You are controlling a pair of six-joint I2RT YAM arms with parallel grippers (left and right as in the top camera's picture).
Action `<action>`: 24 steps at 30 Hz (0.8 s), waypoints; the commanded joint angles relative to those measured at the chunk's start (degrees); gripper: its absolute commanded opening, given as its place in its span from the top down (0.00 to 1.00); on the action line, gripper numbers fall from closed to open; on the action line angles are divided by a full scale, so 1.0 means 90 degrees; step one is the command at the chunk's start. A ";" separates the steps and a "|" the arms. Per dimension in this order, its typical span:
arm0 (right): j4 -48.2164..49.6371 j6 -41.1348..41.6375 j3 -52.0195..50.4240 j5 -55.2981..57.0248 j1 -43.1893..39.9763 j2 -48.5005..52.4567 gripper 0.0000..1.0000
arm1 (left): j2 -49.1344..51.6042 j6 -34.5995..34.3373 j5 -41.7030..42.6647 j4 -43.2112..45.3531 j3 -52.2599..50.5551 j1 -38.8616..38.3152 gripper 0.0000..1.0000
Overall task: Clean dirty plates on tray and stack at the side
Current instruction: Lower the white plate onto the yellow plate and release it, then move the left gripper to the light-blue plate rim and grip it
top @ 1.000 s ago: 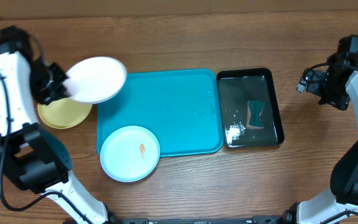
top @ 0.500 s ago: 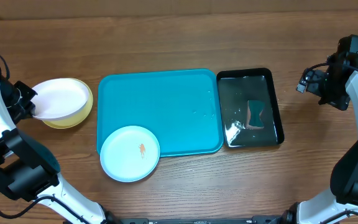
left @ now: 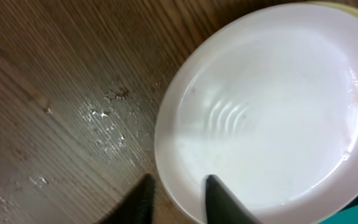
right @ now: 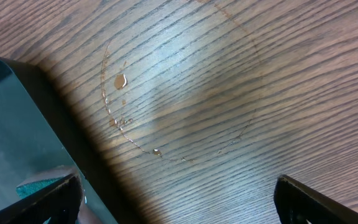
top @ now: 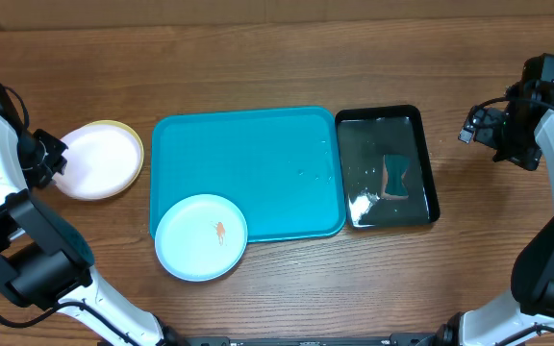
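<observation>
While the white plate point(top: 94, 161) sits on the yellow plate point(top: 140, 152) left of the tray point(top: 258, 163), the left fingers point(left: 219, 199) straddle its rim, apparently parted; the right fingers point(right: 316, 202) gape empty. The blue plate point(top: 190, 245), at the tray's front-left corner, is nearer the left.

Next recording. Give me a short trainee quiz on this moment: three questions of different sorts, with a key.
1. True or false: the white plate lies on the turquoise tray.
2. The light blue plate sits at the tray's: A) far-right corner, B) near-left corner, C) centre.
3. Fill in: the sponge lies in the ___ tray.
Key: 1 false, it rests on the yellow plate beside the tray. 2 B. 3 black, meaning the black tray.
</observation>
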 commanded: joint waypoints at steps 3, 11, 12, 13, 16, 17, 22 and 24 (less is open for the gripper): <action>0.0036 0.0000 0.0085 -0.0032 0.0005 -0.0044 0.00 | 0.0029 0.0452 0.0612 0.0100 -0.0056 -0.0015 0.22; 0.0036 0.0000 0.0085 -0.0032 0.0005 -0.0044 0.00 | 0.0027 0.0984 0.1530 -0.1035 -0.0056 -0.0444 0.25; 0.0036 0.0000 0.0085 -0.0029 0.0005 -0.0044 0.00 | 0.0019 0.1078 0.1532 -0.1175 -0.0056 -0.0534 0.35; 0.0036 0.0000 0.0085 -0.0032 0.0005 -0.0044 0.00 | -0.0005 0.1103 0.1520 -0.1353 -0.0056 -0.0646 0.39; 0.0036 0.0000 0.0085 -0.0032 0.0005 -0.0044 0.00 | -0.0114 0.1105 0.1409 -0.1647 -0.0085 -0.0974 0.42; 0.0036 0.0000 0.0085 -0.0032 0.0005 -0.0044 0.00 | -0.0177 0.1134 0.1411 -0.1690 -0.0121 -0.1081 0.42; 0.0036 0.0000 0.0085 -0.0032 0.0005 -0.0044 0.00 | -0.0906 0.1195 0.1367 -0.1637 -0.0670 -0.1693 0.44; 0.0036 0.0000 0.0085 -0.0032 0.0005 -0.0044 0.00 | -0.1358 0.1180 0.1248 -0.1494 -0.1061 -0.1889 0.44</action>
